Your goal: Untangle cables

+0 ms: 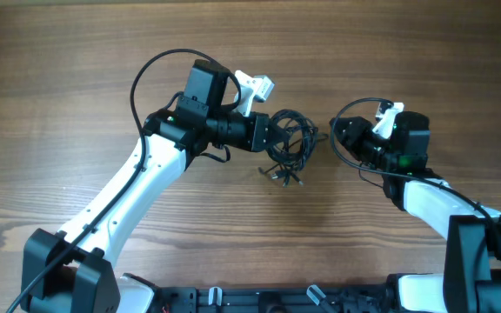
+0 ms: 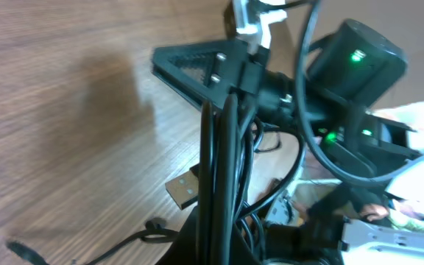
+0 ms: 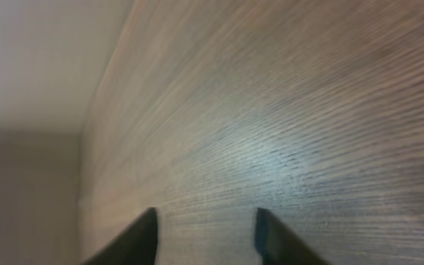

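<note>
Several light, floppy cables (image 1: 296,141) sit clenched in the left gripper (image 1: 278,132); the right gripper (image 3: 206,217), spread empty, should pinch a stiff plug end (image 2: 182,189).

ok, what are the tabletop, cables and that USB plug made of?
Tabletop: wood or wood-look laminate, matte; grain lines show, can't tell which.
Cables: black plastic or rubber jacket, slight sheen, bend loosely.
USB plug: likely metal shell, dull glint, dark moulded body behind it.
</note>
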Controlling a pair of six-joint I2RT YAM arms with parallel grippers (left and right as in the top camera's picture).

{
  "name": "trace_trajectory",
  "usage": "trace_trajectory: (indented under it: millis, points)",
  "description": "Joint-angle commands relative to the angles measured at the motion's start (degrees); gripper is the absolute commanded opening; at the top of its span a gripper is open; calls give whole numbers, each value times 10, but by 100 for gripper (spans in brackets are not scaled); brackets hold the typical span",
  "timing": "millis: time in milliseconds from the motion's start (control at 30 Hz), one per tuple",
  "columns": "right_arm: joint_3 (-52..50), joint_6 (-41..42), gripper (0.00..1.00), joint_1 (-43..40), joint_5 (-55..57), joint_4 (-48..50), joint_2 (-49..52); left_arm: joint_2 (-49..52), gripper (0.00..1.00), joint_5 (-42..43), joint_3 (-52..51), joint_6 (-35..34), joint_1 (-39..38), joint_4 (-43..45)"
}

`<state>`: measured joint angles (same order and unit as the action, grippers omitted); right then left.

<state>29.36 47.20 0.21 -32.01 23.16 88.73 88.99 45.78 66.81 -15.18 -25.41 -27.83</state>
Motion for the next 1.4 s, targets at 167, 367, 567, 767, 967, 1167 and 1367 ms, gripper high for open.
trace_trajectory:
  millis: [167, 367, 567, 767, 967, 1167, 1367]
  points:
    - [2, -121, 42, 16, -473, 108, 0, 0, 4, -274, -1, -217, -1, 40]
    - [2, -93, 34, 74, -329, 122, 0, 0, 4, -274, -1, -217, -35, 41]
    - [2, -90, 33, 76, -271, 130, 0, 0, 4, -274, -1, -213, -52, 41]
    - [2, -35, 31, 77, -284, 197, 0, 0, 4, -275, -1, -213, -63, 44]
    - [2, -94, 30, 77, -292, 127, 0, 0, 4, -265, -1, -218, -63, 95]
    - [2, -48, 4, 77, -371, 189, 0, 1, 4, -236, -1, -217, -80, 96]
    - [2, 164, 4, 73, -495, 575, 0, 20, 4, -531, -2, -292, -112, -21]
